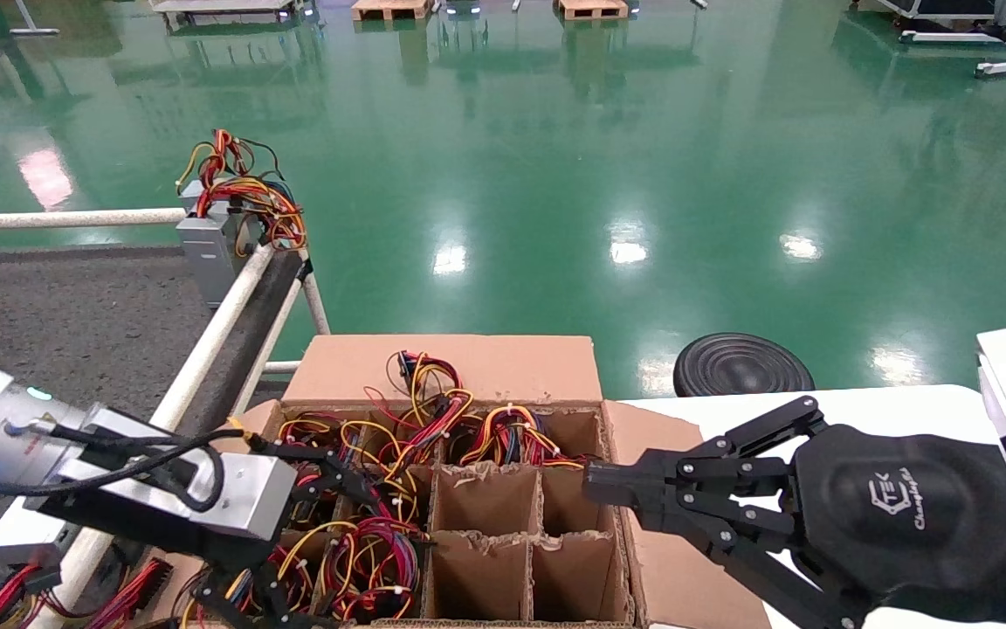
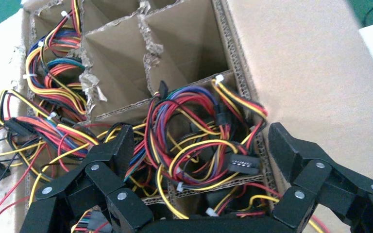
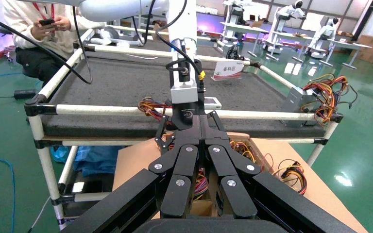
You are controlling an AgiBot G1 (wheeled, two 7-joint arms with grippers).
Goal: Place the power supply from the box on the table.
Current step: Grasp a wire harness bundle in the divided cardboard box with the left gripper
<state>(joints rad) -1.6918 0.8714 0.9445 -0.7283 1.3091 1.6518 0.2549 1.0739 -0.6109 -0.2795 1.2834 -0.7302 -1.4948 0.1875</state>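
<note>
My left gripper (image 2: 196, 145): spread wide, empty, over a wire-filled cell of the box (image 1: 485, 367); unit beneath seemingly buried. My right gripper (image 1: 595, 485): closed, empty, above box's right edge.

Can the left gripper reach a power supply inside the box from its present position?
Probably yes. The left gripper hangs open right above a wire-filled cell of the box, with only loose wires between it and the unit below, which they hide.

Spread jaws over wire-filled box (image 2: 315, 73) cell
</note>
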